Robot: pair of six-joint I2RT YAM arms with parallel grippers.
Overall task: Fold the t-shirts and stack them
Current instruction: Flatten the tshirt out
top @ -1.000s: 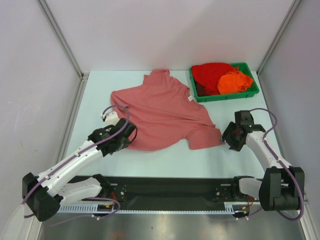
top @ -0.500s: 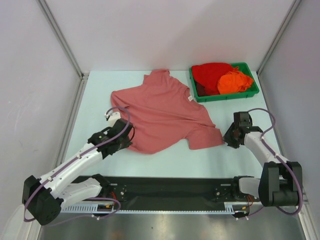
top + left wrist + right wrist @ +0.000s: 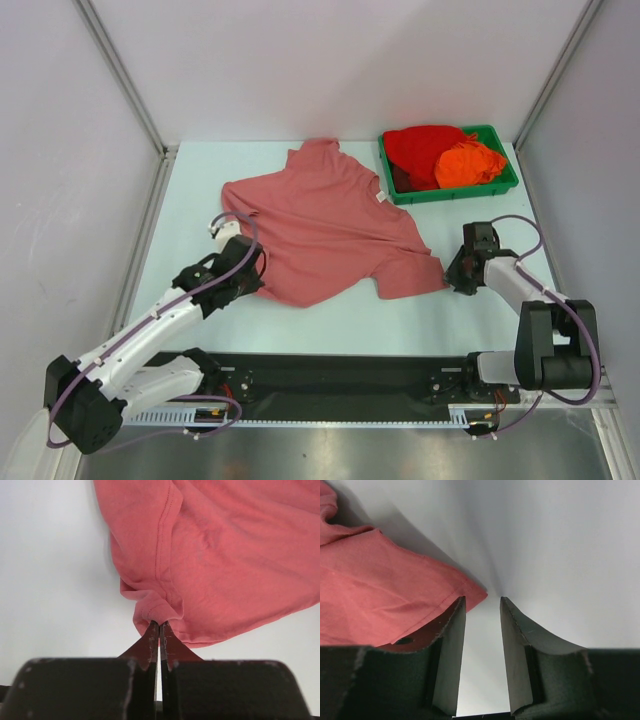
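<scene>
My pincer (image 3: 482, 602) stands with jaws apart over bare table (image 3: 560, 555), and the shirt (image 3: 375, 590) spreads from ten o'clock, its corner reaching the gap's far end.

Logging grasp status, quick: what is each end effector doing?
Left end effector: closed, pinching the salmon t-shirt hem.
Right end effector: open, holding nothing.

Pale table (image 3: 190, 185), plain white walls (image 3: 330, 60)
</scene>
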